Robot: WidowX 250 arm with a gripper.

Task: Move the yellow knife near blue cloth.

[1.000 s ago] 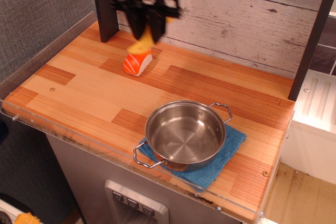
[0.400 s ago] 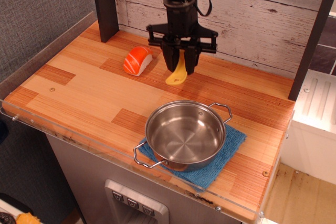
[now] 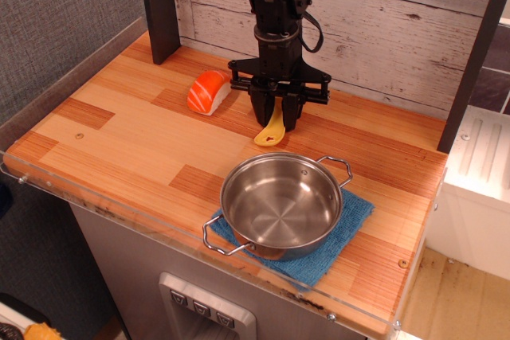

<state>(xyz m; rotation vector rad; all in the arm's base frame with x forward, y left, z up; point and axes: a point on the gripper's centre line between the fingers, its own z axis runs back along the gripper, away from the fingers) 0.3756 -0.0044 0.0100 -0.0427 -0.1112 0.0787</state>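
Left of centre lies the sushi toy (image 3: 209,91), untouched; at upper centre the gripper (image 3: 278,117), fingers clamped on the yellow knife (image 3: 272,131), dangles it tip-down above the wood, just behind the steel pot (image 3: 280,203) weighting the blue cloth (image 3: 348,220) at lower right.

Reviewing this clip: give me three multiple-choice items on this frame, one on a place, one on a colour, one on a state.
1. Where is the steel pot?
A. on the blue cloth
B. beside the sushi toy
C. on the floor

2. What colour is the knife in the gripper?
A. green
B. yellow
C. red

3. What is the gripper doing?
A. hanging open and empty
B. shut on the yellow knife
C. gripping the pot's handle

Key: 1 A, the cloth's edges show under the pot. 2 B, the handle below the fingers is yellow. 3 B, the fingers close around the knife's upper end.
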